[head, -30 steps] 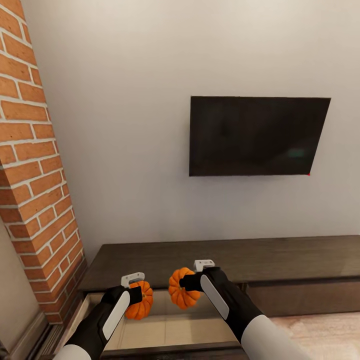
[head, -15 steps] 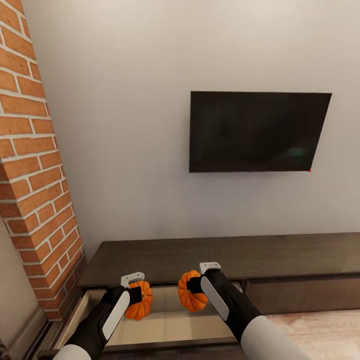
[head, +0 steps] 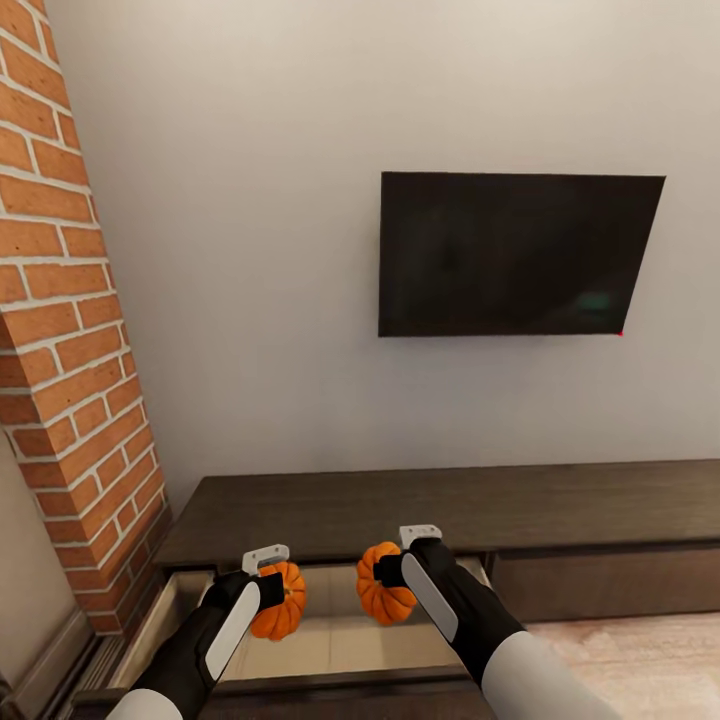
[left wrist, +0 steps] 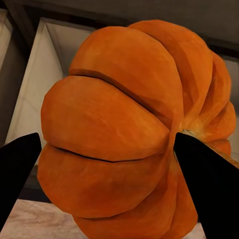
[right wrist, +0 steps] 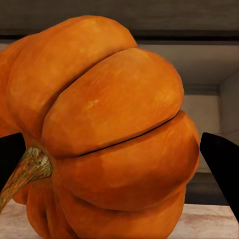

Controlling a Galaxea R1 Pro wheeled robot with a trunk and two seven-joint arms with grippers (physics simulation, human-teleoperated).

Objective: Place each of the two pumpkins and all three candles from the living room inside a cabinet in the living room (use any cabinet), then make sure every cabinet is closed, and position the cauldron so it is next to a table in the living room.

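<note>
Above the cabinet's (head: 420, 520) open drawer (pale inside), each hand pinches a pumpkin: left hand (head: 268, 582), right hand (head: 384, 570).

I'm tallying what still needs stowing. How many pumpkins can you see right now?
2. One pumpkin is gripped in the left hand, the other pumpkin in the right hand; both hang over the open cabinet drawer.

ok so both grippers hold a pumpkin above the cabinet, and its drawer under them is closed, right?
Not closed. The head view shows the cabinet drawer pulled open, its pale interior under both pumpkins. The rest holds: the left gripper holds one pumpkin and the right gripper holds the other pumpkin.
</note>
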